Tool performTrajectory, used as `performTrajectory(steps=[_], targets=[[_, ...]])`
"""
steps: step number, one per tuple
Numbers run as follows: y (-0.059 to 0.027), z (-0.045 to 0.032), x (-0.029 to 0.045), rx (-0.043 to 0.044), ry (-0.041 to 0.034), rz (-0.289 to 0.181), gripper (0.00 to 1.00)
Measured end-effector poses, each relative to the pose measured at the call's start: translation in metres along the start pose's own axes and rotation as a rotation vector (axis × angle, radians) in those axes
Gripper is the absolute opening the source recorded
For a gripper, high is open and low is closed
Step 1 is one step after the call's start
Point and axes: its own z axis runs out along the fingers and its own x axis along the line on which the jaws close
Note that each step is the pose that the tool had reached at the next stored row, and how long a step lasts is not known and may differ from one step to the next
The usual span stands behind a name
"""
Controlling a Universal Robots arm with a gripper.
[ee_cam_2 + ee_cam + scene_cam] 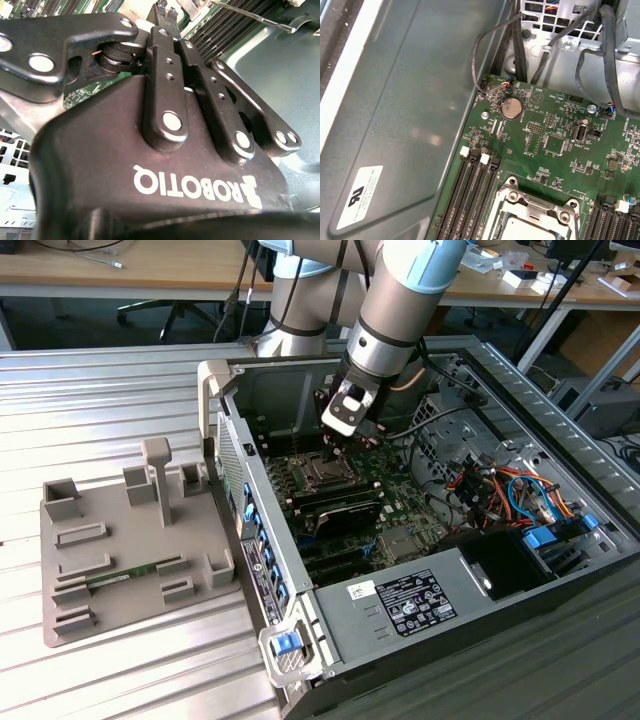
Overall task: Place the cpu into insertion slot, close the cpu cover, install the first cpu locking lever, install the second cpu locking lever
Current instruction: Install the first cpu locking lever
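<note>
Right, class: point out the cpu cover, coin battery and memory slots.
cpu cover [536,202], first wrist view, silver frame bar.
coin battery [511,107], first wrist view, centre.
memory slots [470,197], first wrist view, black slot.

A ribbed, silver-grey metal counter [120,390] spreads across the exterior view under even, bright light. Behind it runs a light wooden desk [110,278], with an office chair's wheeled base [165,312] beneath it on the dark floor [60,325].

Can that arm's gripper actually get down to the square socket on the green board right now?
Probably yes. The case lies open, the gripper hangs right above the socket, and nothing appears to sit between them; the cables lie off toward the exterior view's right.
</note>
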Motion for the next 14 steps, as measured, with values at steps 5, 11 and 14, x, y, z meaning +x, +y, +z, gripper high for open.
performTrajectory(steps=[5, 11, 14], targets=[[0.0, 0.0, 0.0, 0.0004, -0.0007, -0.009, 0.1], [0.0, 0.0, 0.0, 0.0008, -0.0013, -0.017, 0.1], [0.0, 0.0, 0.0, 0.001, -0.0016, -0.02, 0.1]])
